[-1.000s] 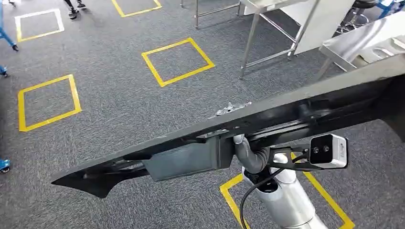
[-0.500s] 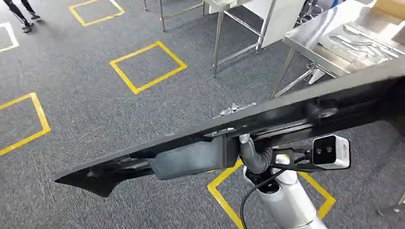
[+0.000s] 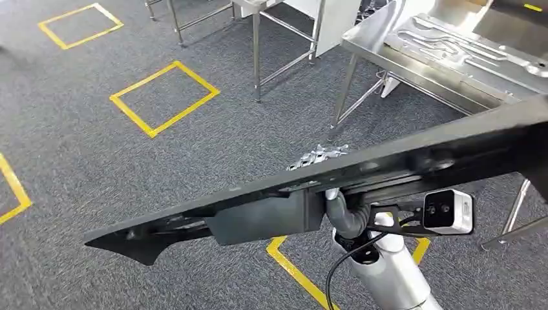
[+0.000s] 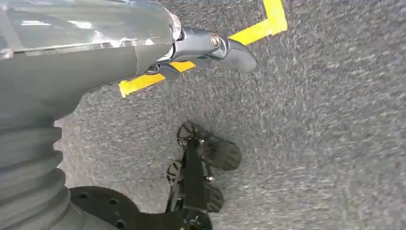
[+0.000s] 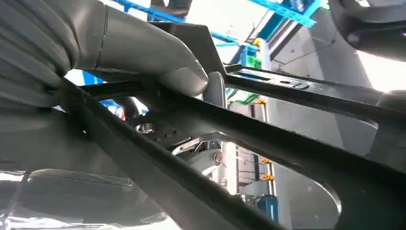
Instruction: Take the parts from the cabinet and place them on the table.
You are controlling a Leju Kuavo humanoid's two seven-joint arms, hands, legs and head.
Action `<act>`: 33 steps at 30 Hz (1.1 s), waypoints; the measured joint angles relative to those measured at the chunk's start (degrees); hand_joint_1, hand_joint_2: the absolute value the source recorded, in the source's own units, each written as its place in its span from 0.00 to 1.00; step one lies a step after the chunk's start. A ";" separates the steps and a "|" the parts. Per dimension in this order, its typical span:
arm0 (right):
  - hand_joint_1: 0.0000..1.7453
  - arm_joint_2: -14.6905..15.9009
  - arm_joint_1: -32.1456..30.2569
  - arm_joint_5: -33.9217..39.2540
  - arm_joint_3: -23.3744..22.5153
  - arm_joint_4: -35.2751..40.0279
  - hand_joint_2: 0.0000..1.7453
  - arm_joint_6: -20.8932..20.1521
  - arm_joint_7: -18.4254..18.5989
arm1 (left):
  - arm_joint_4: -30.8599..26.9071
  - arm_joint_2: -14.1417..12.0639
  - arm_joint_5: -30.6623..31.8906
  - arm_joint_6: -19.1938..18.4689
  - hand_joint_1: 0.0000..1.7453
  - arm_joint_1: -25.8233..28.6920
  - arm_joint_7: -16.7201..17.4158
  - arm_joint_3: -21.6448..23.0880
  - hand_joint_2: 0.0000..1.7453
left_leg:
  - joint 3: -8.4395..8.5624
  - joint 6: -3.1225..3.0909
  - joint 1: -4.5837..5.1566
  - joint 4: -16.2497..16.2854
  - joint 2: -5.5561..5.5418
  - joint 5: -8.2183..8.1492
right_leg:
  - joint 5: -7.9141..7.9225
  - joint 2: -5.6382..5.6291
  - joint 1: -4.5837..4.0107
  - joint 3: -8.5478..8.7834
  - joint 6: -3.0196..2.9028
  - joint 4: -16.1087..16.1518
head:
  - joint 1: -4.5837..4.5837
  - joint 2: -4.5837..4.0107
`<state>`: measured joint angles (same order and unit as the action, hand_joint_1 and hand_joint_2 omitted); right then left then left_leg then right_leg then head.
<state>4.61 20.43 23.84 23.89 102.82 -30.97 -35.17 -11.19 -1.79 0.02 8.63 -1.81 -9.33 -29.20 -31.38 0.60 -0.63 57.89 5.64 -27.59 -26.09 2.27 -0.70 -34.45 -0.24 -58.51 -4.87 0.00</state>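
A long black part stretches across the head view from lower left to the right edge, tilted up toward the right. My right hand grips it from below near its middle, with its fingertips showing over the far edge. In the right wrist view the grey thumb presses on a black bar of the part. My left hand hangs over the grey carpet and holds nothing. A steel table stands at the upper right, just beyond the part's raised end.
A pressed metal panel lies on the steel table. A second steel frame stands to its left. Yellow tape squares mark the grey carpet, and one yellow corner lies under my right arm.
The whole view has swung round: the floor squares slid left and the steel table came closer at the upper right. The black part stays in my right hand.
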 joint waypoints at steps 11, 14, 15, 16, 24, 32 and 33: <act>1.00 0.04 1.05 -0.35 0.00 -1.03 1.00 0.07 -0.57 | -0.04 0.04 0.48 -0.31 0.00 0.19 -0.28 -0.76 1.00 | -2.32 0.95 -0.70 3.76 -6.98 0.82 | 0.44 -6.93 0.96 0.60 -0.80 0.31 | 0.00 0.00; 1.00 0.07 0.80 -0.41 0.00 -1.03 1.00 0.17 -0.72 | -0.04 0.04 0.44 -0.39 0.00 0.16 -0.55 -0.98 1.00 | -1.11 0.35 -0.50 0.95 -9.26 0.20 | 0.51 -8.44 1.17 -0.36 0.28 -0.33 | 0.00 0.00; 1.00 0.11 0.63 -0.41 0.00 -1.03 1.00 0.17 -0.72 | -0.04 0.04 0.41 -0.39 0.00 -0.12 -0.59 -1.01 1.00 | -1.07 -0.03 -0.39 0.98 -8.80 0.21 | 0.68 -9.05 1.27 -0.41 0.66 -0.07 | 0.00 0.00; 1.00 0.13 0.56 -0.41 0.00 -1.03 1.00 0.17 -0.74 | -0.04 0.04 0.39 -0.39 0.00 -0.13 -0.59 -1.05 1.00 | -0.99 -0.32 -0.38 0.80 -8.27 0.37 | 0.86 -9.59 1.26 -0.48 1.04 0.11 | 0.00 0.00; 1.00 0.33 0.83 -0.15 -0.02 -1.27 1.00 0.13 -0.83 | -0.04 0.13 0.50 -0.96 0.00 0.00 -1.22 -1.31 1.00 | -0.64 -1.76 -0.45 -0.26 -2.70 0.76 | -4.99 -2.50 1.49 -8.03 2.23 -15.35 | 0.02 0.00; 1.00 0.42 1.36 0.15 -0.09 -1.18 1.00 0.11 -0.90 | -0.09 0.15 0.59 -1.29 0.00 -0.41 -1.66 -1.31 1.00 | 0.84 0.42 0.33 -0.48 1.75 -0.29 | 0.80 0.08 0.39 0.10 -0.28 1.04 | 0.00 0.00; 1.00 0.42 1.31 0.13 -0.11 -1.09 1.00 0.11 -0.87 | -0.11 0.15 0.61 -1.31 0.00 -0.51 -1.73 -1.31 1.00 | 0.70 0.68 -0.17 0.31 0.04 -1.08 | 1.09 -0.44 0.80 0.62 -0.55 1.43 | 0.00 0.00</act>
<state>5.03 21.75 23.98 23.78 101.72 -30.86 -36.04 -11.30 -1.64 0.63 7.32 -2.32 -11.06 -30.51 -30.68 1.28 -0.80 58.21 5.67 -28.67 -25.00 1.83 0.10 -33.84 -0.78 -57.08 -4.87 0.00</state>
